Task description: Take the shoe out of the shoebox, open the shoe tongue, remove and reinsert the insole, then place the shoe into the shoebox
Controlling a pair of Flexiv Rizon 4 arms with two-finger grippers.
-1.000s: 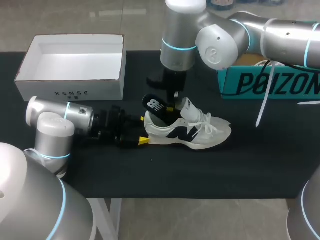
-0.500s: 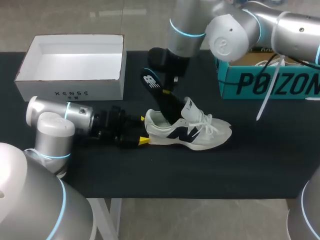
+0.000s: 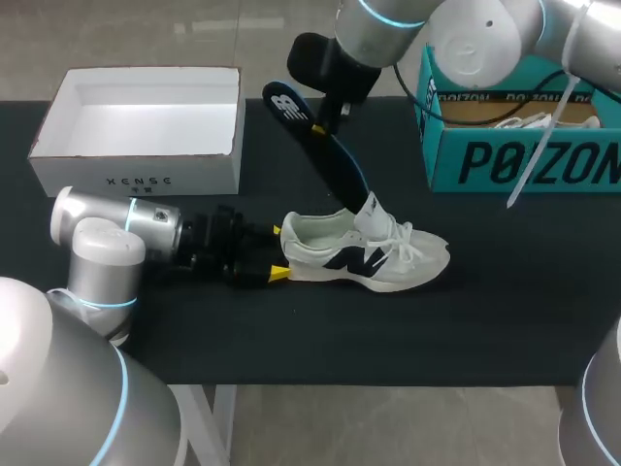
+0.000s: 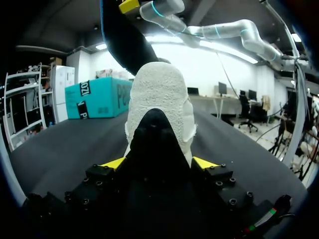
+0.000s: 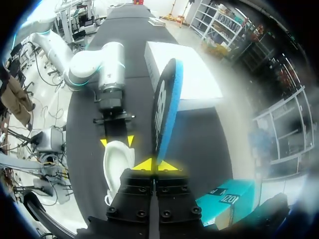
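A white mesh sneaker with a navy logo (image 3: 364, 254) is standing upright on the black tabletop (image 3: 437, 330). Its black, blue-edged foam insole (image 3: 340, 165) is hanging tilted above it, near the open white cardboard shoebox (image 3: 136, 180).

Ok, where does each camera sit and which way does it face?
Head view: above and behind, looking down on the table; left tool on the shoe, right tool holding the insole.
Left wrist view: along its fingers at the shoe's heel; yellow tips show.
Right wrist view: down past the insole onto the shoe; own tips, left arm.
All three share shoe and insole.
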